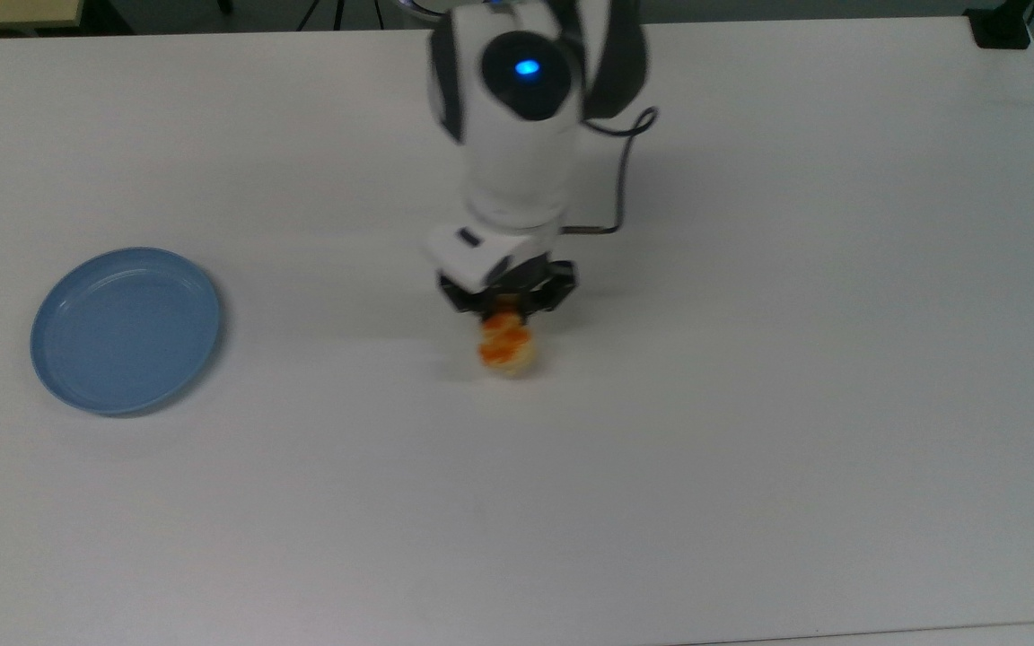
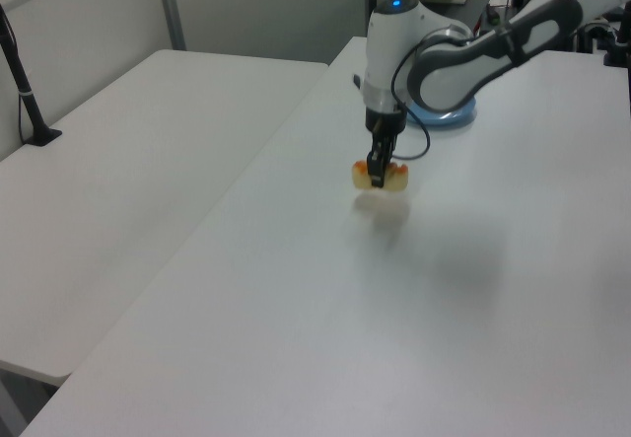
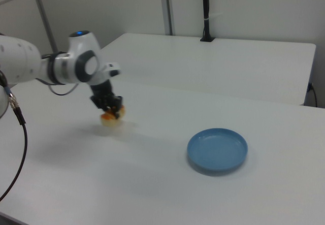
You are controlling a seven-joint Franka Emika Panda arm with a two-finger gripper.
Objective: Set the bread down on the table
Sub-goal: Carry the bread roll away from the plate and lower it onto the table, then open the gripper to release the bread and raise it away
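Bread [image 1: 506,348] pinched in hand [image 1: 508,316], above table [image 1: 750,404]; long axis toward top view's bottom.

A white robot arm [image 2: 463,57] reaches over a white counter [image 2: 394,299], its tool [image 2: 379,171] clamped on a tan, orange-glazed bread roll [image 2: 381,176] held just above the counter, nearer the camera than the blue plate [image 2: 446,114].
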